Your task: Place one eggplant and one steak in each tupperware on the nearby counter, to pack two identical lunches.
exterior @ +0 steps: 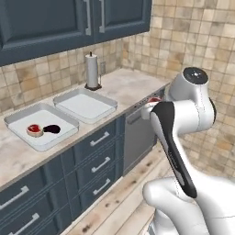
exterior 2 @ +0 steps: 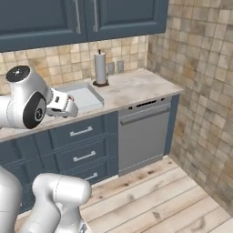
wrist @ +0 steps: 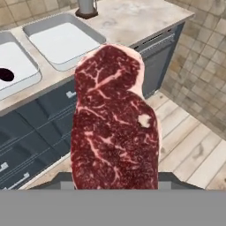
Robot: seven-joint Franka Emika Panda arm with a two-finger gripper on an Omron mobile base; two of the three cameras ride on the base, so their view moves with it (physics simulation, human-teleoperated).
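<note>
A red marbled steak point(wrist: 114, 128) stands large in the hand view, and my gripper point(exterior 2: 70, 108) is shut on it; the fingertips are hidden behind the meat. A red sliver of this steak point(exterior: 155, 99) peeks out by the arm, above the counter's front edge. The left tupperware point(exterior: 18, 120) holds another steak point(exterior: 35, 130) and a dark eggplant point(exterior: 52, 129) side by side. The right tupperware point(exterior: 85, 104) has nothing in it. In the hand view the empty tupperware point(wrist: 62, 42) lies beyond the held steak, and the eggplant point(wrist: 6, 74) shows at the far left.
A paper towel holder point(exterior: 92, 71) stands behind the right tupperware. A grey dishwasher point(exterior 2: 143, 136) sits under the counter point(exterior: 133, 85) to the right of the blue drawers point(exterior: 98, 160). Tiled walls close the corner on the right, above a wooden floor.
</note>
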